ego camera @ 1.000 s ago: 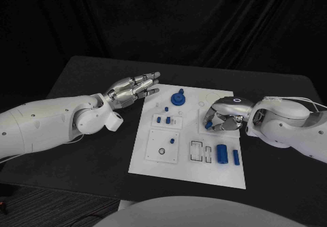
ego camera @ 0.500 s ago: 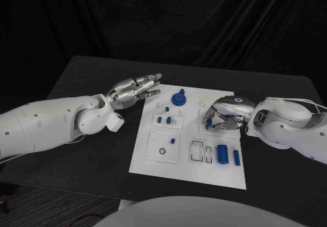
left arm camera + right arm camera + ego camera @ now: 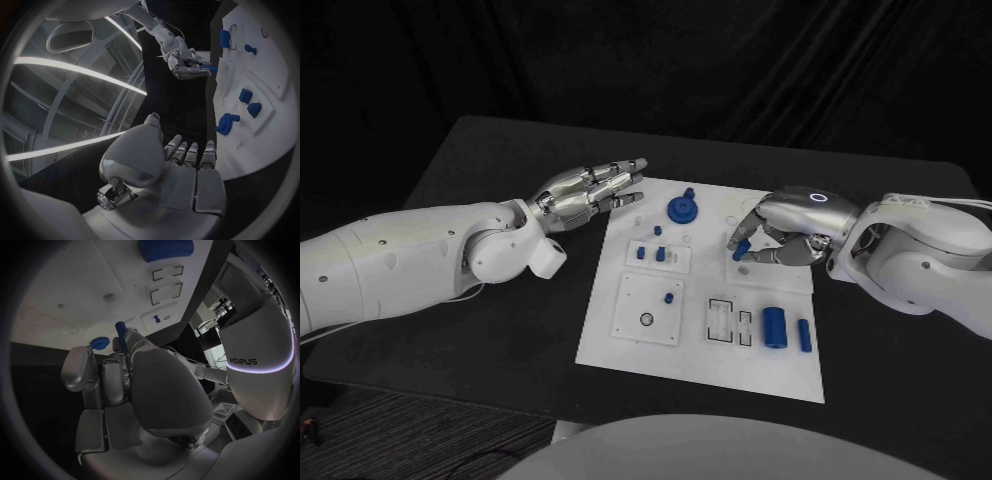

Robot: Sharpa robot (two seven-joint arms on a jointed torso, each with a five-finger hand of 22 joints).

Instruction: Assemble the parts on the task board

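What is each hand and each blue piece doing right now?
left hand: fingers spread, holding nothing, beside the task board
right hand: pinching a small blue peg above the board
blue gear: resting on the board
large blue cylinder: lying flat

Hidden and cut-off parts

The right hand (image 3: pixel 783 235) covers part of the small blue peg (image 3: pixel 740 250) it pinches; at twelve o'clock, the wrist view's rim clips a blue cylinder (image 3: pixel 164 249).
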